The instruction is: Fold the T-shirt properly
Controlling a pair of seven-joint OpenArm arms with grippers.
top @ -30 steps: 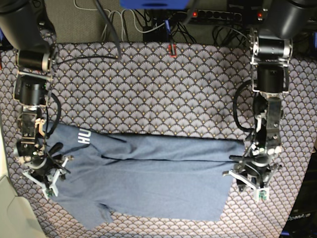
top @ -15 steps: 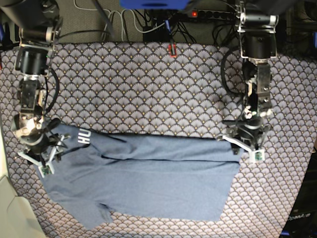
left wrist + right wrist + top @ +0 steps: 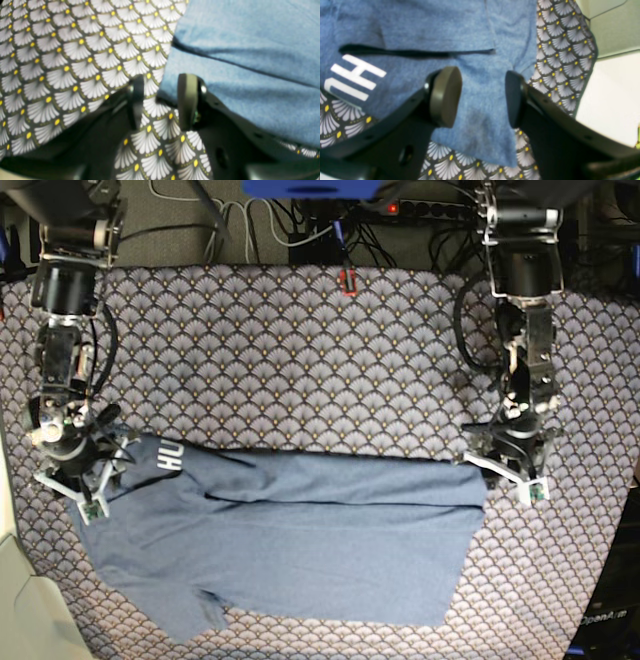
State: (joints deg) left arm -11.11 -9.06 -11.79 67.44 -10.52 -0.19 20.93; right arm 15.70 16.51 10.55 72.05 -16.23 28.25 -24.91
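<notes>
The slate-blue T-shirt (image 3: pixel 300 540) lies folded in a wide band across the near half of the table, white lettering (image 3: pixel 170 458) at its far left corner. My left gripper (image 3: pixel 505 472) hovers at the shirt's far right corner. In the left wrist view it (image 3: pixel 161 102) is open, and the shirt's corner (image 3: pixel 250 50) reaches just inside the right finger (image 3: pixel 187 100). My right gripper (image 3: pixel 72 488) is at the shirt's left edge. It (image 3: pixel 480 97) is open, with blue fabric (image 3: pixel 432 25) under the gap and the lettering (image 3: pixel 355 77) to its right.
A fan-patterned tablecloth (image 3: pixel 300 350) covers the table. Cables and a power strip (image 3: pixel 440 215) run along the far edge, with a small red item (image 3: pixel 348 280) near them. A pale surface (image 3: pixel 20 610) borders the table's near left corner.
Both grippers have moved away from the near edge, toward the shirt's far corners. The shirt lies the same.
</notes>
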